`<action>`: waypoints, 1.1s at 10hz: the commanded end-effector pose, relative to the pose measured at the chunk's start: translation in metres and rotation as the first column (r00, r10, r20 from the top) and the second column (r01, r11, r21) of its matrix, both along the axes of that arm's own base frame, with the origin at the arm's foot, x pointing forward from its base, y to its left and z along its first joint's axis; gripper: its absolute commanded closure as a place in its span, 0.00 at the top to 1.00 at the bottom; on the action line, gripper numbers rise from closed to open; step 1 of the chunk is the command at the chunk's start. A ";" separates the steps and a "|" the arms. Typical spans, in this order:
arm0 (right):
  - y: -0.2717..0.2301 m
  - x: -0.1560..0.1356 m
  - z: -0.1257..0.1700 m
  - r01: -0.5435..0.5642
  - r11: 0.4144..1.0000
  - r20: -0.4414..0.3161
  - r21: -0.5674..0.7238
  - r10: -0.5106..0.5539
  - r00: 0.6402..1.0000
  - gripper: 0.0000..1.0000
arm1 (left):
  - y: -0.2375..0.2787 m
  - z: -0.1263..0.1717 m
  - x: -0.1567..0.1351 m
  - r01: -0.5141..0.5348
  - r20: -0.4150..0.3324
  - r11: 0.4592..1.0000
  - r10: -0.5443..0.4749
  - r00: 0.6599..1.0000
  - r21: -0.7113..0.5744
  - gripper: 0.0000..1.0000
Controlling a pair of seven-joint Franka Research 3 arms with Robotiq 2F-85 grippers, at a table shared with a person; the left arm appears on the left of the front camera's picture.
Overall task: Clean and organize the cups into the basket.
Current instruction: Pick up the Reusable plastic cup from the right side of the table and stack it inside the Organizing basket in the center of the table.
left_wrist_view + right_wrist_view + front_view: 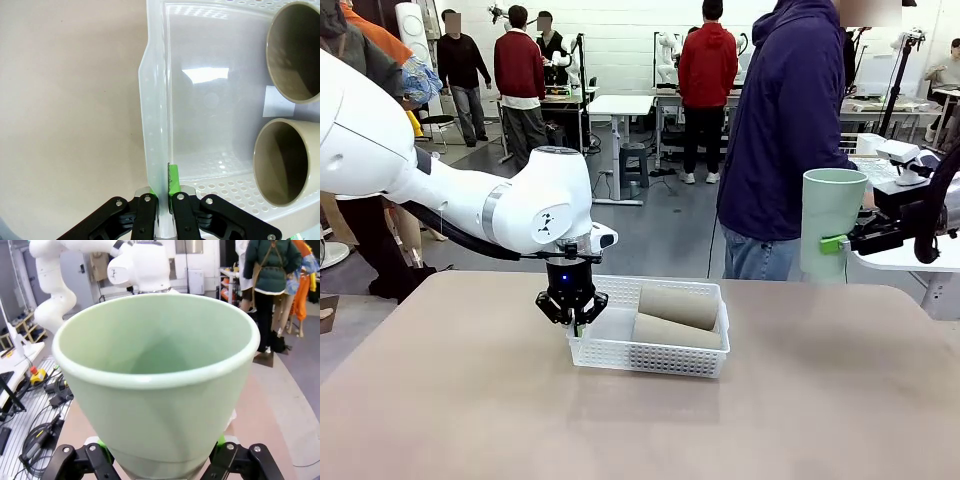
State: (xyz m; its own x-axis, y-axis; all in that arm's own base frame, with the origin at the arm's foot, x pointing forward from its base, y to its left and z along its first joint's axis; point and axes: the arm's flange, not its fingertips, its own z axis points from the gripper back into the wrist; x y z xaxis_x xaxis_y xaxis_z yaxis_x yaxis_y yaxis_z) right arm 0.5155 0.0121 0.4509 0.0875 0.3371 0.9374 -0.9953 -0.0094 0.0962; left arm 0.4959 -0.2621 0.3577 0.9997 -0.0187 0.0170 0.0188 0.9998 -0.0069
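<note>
Tan cups (678,305) lay in the basket (650,360), its end wall pinched by the left jaws, likely to steady it, while the right jaws gripped the mint cup (830,215) aloft.

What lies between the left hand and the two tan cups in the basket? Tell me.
Just bare basket floor, in the left wrist view: the left hand pinches one end wall, the tan cups lie at the other end.
</note>
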 end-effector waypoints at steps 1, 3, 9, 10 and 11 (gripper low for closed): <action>0.028 0.002 0.027 -0.089 0.983 0.027 -0.158 0.095 0.995 0.82 | 0.001 0.002 0.001 0.000 0.005 1.000 0.000 1.000 -0.002 0.00; 0.081 0.017 0.059 -0.195 0.921 -0.019 -0.338 0.200 0.980 0.82 | 0.001 0.002 0.001 0.000 0.005 1.000 0.000 1.000 -0.002 0.00; 0.248 0.054 0.069 -0.300 0.540 -0.170 -0.786 0.278 0.945 0.82 | 0.001 0.002 0.001 0.000 0.005 1.000 0.000 1.000 -0.002 0.00; 0.269 0.054 0.061 -0.279 0.501 -0.152 -0.819 0.280 0.948 0.82 | 0.001 0.002 0.001 0.000 0.005 1.000 0.000 1.000 -0.002 0.00; 0.285 0.054 0.051 -0.258 0.478 -0.123 -0.840 0.295 0.947 0.82 | 0.001 0.002 0.001 0.000 0.005 1.000 0.000 1.000 -0.002 0.00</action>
State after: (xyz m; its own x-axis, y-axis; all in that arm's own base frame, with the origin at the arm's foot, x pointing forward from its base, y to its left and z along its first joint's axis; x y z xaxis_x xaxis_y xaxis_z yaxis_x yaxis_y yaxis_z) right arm 0.5609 0.2866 0.4975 -0.1814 0.9523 0.2455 -0.9487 -0.2352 0.2113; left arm 0.4957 -0.2621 0.3575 0.9997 -0.0189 0.0166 0.0190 0.9998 -0.0067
